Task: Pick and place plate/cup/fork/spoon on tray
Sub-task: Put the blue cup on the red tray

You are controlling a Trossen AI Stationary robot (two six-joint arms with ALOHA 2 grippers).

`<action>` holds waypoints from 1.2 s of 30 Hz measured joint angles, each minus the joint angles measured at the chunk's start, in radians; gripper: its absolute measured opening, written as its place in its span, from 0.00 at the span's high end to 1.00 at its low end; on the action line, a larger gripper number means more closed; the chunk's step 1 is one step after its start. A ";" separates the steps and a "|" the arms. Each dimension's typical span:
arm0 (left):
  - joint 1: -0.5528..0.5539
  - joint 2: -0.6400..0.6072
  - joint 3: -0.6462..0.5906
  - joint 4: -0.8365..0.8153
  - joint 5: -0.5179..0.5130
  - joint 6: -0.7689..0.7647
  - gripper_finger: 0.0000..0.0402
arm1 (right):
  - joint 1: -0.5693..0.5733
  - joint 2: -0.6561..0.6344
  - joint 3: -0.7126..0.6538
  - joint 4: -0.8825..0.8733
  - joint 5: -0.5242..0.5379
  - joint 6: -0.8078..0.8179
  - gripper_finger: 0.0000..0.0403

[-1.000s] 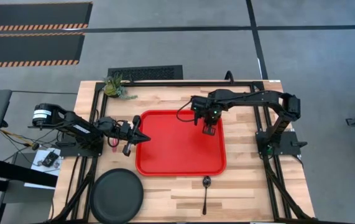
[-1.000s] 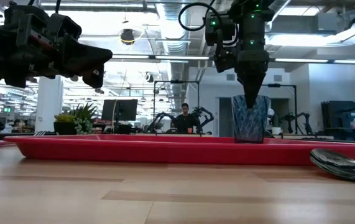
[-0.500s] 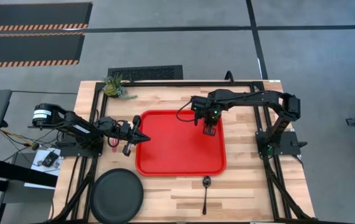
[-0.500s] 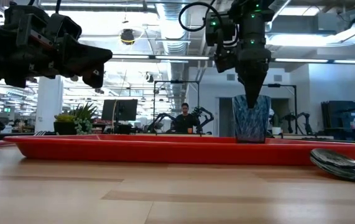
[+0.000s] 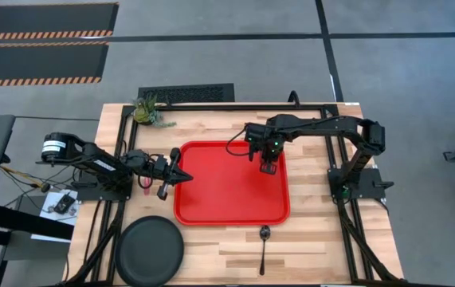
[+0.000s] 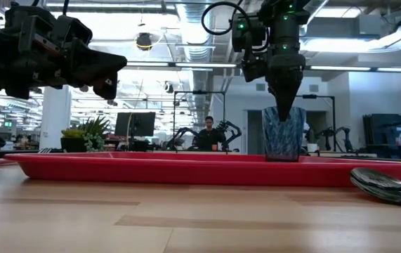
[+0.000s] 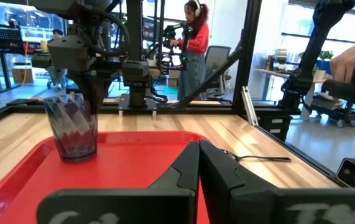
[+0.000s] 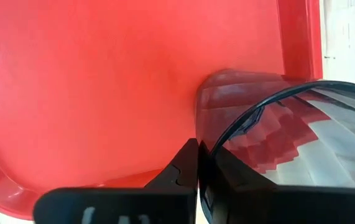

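Observation:
The see-through dark cup (image 6: 282, 135) stands upright on the floor of the red tray (image 5: 211, 199), near the tray's far right corner. My right gripper (image 6: 284, 112) points down onto the cup's rim and is shut on it. My left gripper (image 5: 187, 177) is shut and empty, level above the tray's left rim. The black plate (image 5: 149, 249) lies on the table at the near left. The dark spoon (image 5: 264, 245) lies on the table just in front of the tray. The fork does not show plainly. My right gripper pinches the cup's wall at the rim (image 8: 227, 134), one finger inside the cup and one outside. The fingers come from above, pointing down. The cup stands upright with its base on the tray floor (image 8: 71, 74).
A small potted plant (image 5: 149, 112) stands at the table's far left corner. Black frame rails run along the table's left and right sides. A person stands in the room beyond the table (image 7: 193, 37). The rest of the tray floor is bare.

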 joint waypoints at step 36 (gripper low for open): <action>0.000 0.000 0.000 0.000 0.000 0.013 1.00 | -0.002 0.000 0.000 -0.016 0.083 0.035 0.87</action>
